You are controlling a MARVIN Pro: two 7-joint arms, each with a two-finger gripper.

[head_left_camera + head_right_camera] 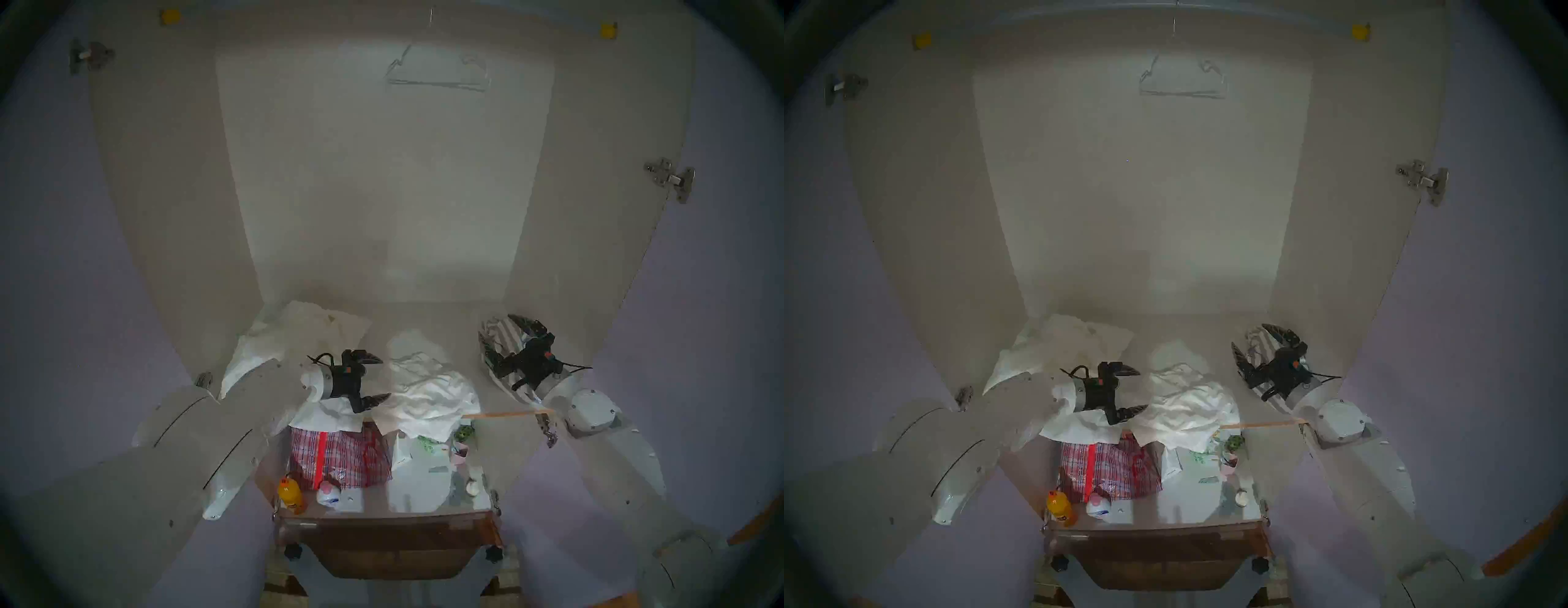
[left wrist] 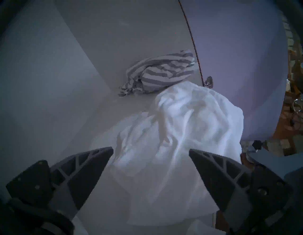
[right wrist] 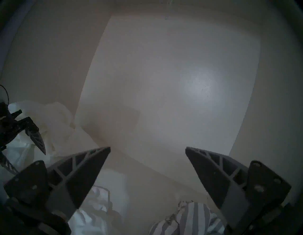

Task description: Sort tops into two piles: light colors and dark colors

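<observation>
Front-left of white heap (image 1: 428,382): checked bag (image 1: 339,458), bottle (image 1: 290,494).

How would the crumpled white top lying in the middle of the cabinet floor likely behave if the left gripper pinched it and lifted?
The white top is thin and deeply creased, so it would probably hang limp and unfold. It looks light for its bulk. Its near edge drapes over the checked bag, so it may drag there. The left gripper is open beside it.

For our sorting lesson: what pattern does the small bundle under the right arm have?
Broad grey-and-white stripes on the striped bundle, clearest in the left wrist view.
</observation>
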